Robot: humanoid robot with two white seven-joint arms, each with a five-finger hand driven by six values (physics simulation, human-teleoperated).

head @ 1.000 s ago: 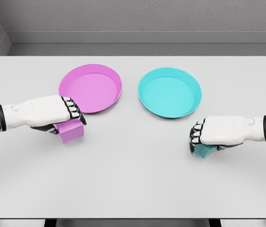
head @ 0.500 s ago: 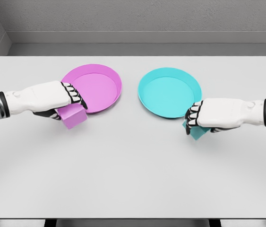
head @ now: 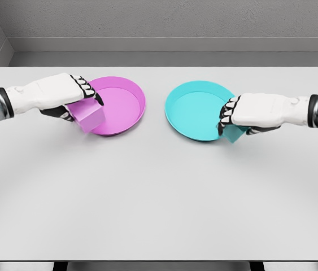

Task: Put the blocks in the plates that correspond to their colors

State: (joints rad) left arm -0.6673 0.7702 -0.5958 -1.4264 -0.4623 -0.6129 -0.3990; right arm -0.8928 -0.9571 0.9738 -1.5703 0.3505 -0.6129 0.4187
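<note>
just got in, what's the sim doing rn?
Two-arm colour sort, mid-carry. The left hand grips the pink square block at the near-left rim of the round pink plate. The right hand grips the teal square block at the near-right rim of the round teal plate. Both plates hold nothing yet, and neither block has been released. All of it sits on the white table.

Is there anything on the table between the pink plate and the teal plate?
No. The head view shows only bare table between the pink plate and teal plate.
</note>
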